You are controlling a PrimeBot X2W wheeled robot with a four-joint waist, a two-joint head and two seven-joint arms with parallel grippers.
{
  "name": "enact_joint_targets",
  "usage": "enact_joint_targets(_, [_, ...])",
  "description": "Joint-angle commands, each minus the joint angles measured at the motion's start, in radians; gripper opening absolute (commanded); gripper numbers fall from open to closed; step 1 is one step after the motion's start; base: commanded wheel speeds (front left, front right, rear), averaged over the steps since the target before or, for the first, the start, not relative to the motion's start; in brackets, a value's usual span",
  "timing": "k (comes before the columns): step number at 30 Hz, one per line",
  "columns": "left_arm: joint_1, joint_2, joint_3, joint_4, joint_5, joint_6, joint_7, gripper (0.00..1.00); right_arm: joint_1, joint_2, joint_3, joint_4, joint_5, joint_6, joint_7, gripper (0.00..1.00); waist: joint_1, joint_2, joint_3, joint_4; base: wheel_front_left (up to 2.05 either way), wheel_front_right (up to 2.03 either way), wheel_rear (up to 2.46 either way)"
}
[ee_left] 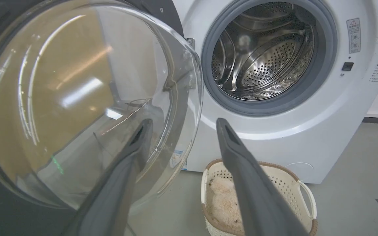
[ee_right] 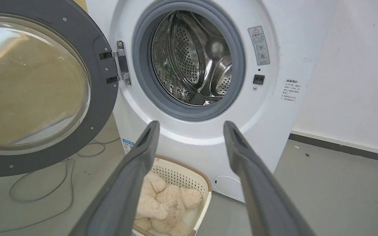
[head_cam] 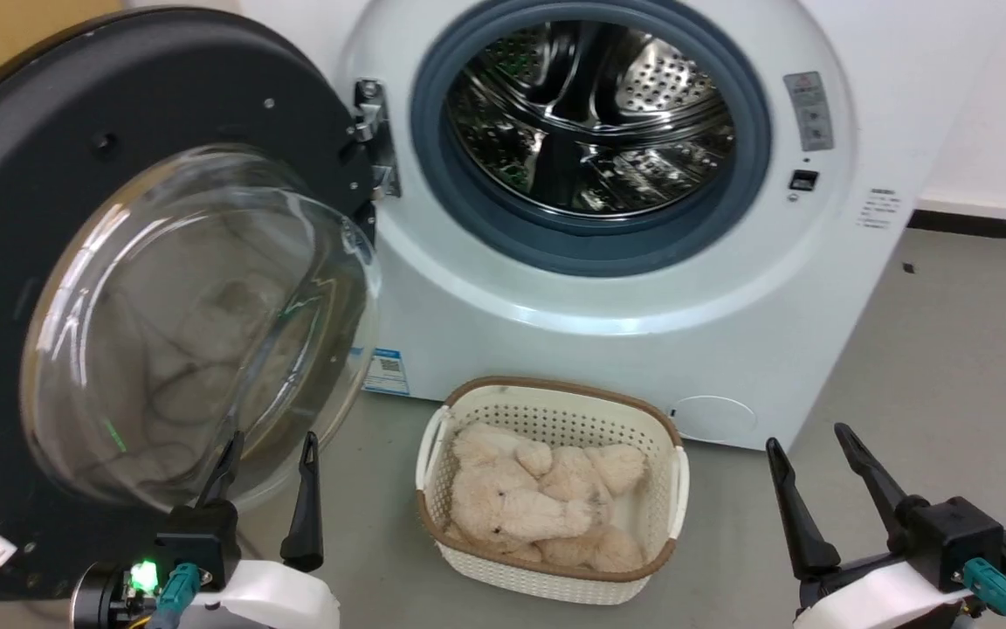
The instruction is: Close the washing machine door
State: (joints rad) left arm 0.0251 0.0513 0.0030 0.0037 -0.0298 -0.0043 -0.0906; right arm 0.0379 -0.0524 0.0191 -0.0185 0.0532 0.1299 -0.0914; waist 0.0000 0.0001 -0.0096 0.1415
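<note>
The washing machine [head_cam: 643, 288] [ee_left: 323, 124] [ee_right: 267, 108] stands ahead with its steel drum [head_cam: 590, 114] exposed. Its door [head_cam: 5, 218] [ee_left: 77, 98] [ee_right: 34, 85] is swung wide open to the left on its hinge [head_cam: 374, 140], glass bowl [head_cam: 197, 323] bulging toward me. My left gripper [head_cam: 271, 444] [ee_left: 181, 123] is open at the lower left, fingertips just in front of the bowl's lower edge; I cannot tell whether they touch it. At the lower right my right gripper [head_cam: 807, 432] [ee_right: 191, 124] is open and holds nothing, well away from the door.
A white perforated basket [head_cam: 459, 419] [ee_left: 304, 183] [ee_right: 176, 173] of cream plush toys [head_cam: 538, 502] sits on the grey floor [head_cam: 948, 367] in front of the machine, between my grippers. A cable [ee_right: 44, 193] lies on the floor below the door. A white wall [ee_right: 356, 82] stands to the right.
</note>
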Motion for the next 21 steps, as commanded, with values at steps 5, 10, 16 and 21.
enact_joint_targets(5, [0.012,0.000,0.005,-0.007,-0.007,-0.005,-0.022,1.00,0.015,0.001,0.005,-0.009,0.017,0.000,-0.021,1.00,0.0000,-0.0001,-0.003,0.056,0.00,0.00,0.00])
enact_joint_targets(10, [0.015,-0.001,0.007,-0.012,-0.009,0.000,-0.032,1.00,0.018,0.001,0.015,-0.012,0.024,0.000,-0.032,1.00,0.0000,-0.0001,-0.003,0.094,0.00,0.00,0.00])
enact_joint_targets(16, [0.025,-0.001,0.016,-0.031,-0.019,0.014,-0.045,1.00,-0.001,0.001,0.046,-0.005,0.026,0.000,-0.044,1.00,0.0000,-0.0001,0.006,0.126,0.00,0.00,0.00])
enact_joint_targets(21, [0.037,-0.001,0.022,-0.047,-0.027,0.027,-0.055,1.00,-0.019,0.001,0.070,0.005,0.029,0.000,-0.054,1.00,0.0000,-0.0001,0.012,0.151,0.00,0.00,0.00])
